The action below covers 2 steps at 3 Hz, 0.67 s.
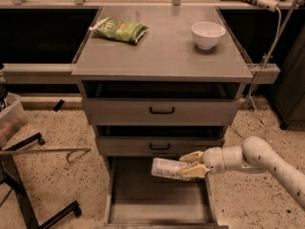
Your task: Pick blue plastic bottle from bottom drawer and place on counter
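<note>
**Gripper** [187,166]: it is being carried at the end of a pale arm [267,157] that is reaching in from the right. It is hanging low in front of the cabinet, above the open bottom drawer [157,202]. Its two yellowish fingers [191,156] are being pressed onto one end of the bottle, one from above and one from below.

**Blue plastic bottle** [164,168]: it is being held on its side by the fingers, with its free end pointing left. It is being carried in the air over the rear part of the bottom drawer's floor, just below the front of the middle drawer [159,147]. It is well below the counter [162,56].

**Bottom drawer**: it is standing pulled out, and its flat grey floor and thin side walls are being shown to the camera.

**Counter**: this is the grey top of the cabinet. A green snack bag [119,31] is lying flat near its rear left corner. A white bowl [208,35] is standing upright near its rear right corner, well apart from the bag.

**Upper drawers**: the top drawer [162,111] and the middle drawer are each fitted with a black handle.
</note>
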Each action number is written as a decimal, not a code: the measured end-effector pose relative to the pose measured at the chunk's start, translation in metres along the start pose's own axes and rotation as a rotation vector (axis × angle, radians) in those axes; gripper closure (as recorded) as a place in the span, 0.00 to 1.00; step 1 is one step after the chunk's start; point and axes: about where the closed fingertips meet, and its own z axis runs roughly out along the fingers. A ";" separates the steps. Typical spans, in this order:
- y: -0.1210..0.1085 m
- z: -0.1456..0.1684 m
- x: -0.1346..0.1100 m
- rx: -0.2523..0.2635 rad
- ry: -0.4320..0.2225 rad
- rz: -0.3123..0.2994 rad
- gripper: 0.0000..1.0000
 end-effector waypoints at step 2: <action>0.011 -0.004 -0.043 -0.004 0.061 -0.067 1.00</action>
